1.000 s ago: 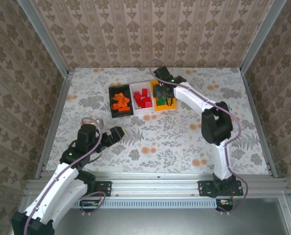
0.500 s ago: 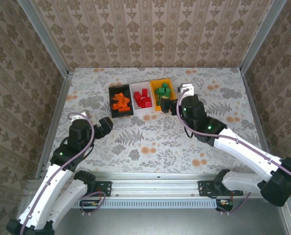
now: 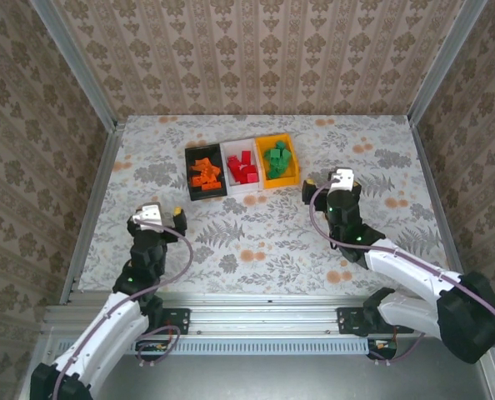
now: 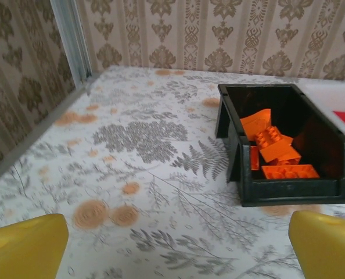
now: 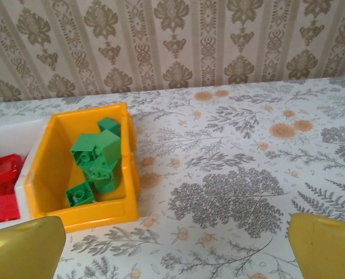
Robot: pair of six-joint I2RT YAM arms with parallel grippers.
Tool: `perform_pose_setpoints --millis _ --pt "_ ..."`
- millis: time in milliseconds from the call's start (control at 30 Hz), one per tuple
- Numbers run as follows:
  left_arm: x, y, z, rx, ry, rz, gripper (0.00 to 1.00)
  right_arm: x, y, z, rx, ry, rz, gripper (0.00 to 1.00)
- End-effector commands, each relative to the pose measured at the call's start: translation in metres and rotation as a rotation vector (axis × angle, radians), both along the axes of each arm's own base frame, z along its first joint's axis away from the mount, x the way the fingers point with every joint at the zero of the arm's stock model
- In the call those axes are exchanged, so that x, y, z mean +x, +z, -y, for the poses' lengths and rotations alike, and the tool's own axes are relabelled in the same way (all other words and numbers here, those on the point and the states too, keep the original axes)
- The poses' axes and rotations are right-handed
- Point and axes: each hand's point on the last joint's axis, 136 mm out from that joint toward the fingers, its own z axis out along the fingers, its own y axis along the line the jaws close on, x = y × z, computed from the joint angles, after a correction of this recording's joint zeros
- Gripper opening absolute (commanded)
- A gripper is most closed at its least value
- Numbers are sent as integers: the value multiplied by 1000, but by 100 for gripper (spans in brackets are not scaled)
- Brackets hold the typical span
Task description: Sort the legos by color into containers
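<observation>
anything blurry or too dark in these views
Left wrist: left fingertips blurred at the lens, black bin interior shadowed, orange legos clear. Right wrist: right fingertips blurred too, green legos sharp, light even. Top external: even light, no glare on the table.

Black bin (image 4: 288, 190): we see it upright on the table (image 4: 161, 174), open-topped, ahead of the left arm's fingers (image 4: 21, 241), toward the right-hand one.
Orange legos (image 4: 277, 148): loose, tilted pile inside the black bin.
White bin (image 5: 10, 136): ahead and left of the right arm's fingers (image 5: 21, 247), touching the orange-yellow bin (image 5: 85, 216).
Red legos (image 5: 1, 174): heaped in the white bin.
Orange-yellow bin: upright, just ahead of the right arm's left-hand finger.
Green legos (image 5: 97, 160): we see several clustered inside it.
</observation>
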Motion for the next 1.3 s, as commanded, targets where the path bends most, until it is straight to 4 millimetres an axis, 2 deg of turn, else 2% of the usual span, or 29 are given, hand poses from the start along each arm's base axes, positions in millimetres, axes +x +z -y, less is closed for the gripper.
perform_pose_setpoints --millis 0,167,333,400,467,567,633,700,800,933,1033,1100,1167,1267 --pt "15 31 -7 80 16 135 100 7 24 2 20 42 106 100" --pt "35 22 -21 67 60 102 100 1 22 17 -59 79 120 100" --pt "58 -23 -43 28 106 -27 100 -6 -5 56 -184 1 32 100" --pt "69 -27 -48 25 139 -14 100 -6 -11 68 -176 -30 44 100" --pt "79 -34 -47 24 138 -101 100 -3 -17 79 -162 -66 66 100" --pt "94 -41 -48 30 133 -185 100 8 -39 94 -165 -104 12 100" --pt "105 -44 -38 57 61 -218 100 14 -54 95 -152 -94 10 100" --pt "111 -46 -22 81 -41 -233 100 19 -57 93 -158 -81 30 100" --pt "114 -44 -12 127 -118 -216 100 27 -65 92 -167 -66 15 100" --pt "109 -39 -16 167 -107 -122 100 31 -84 85 -171 -18 22 100" --pt "104 -53 -19 158 -90 -48 100 39 -89 81 -171 12 -5 100" --pt "105 -52 -19 186 -76 -7 100 48 -95 82 -132 49 -63 100" --pt "112 -57 -18 169 -82 -79 100 52 -99 87 -85 69 -102 100" --pt "127 -66 -34 104 -53 -176 100 54 -99 92 -68 51 -109 100"
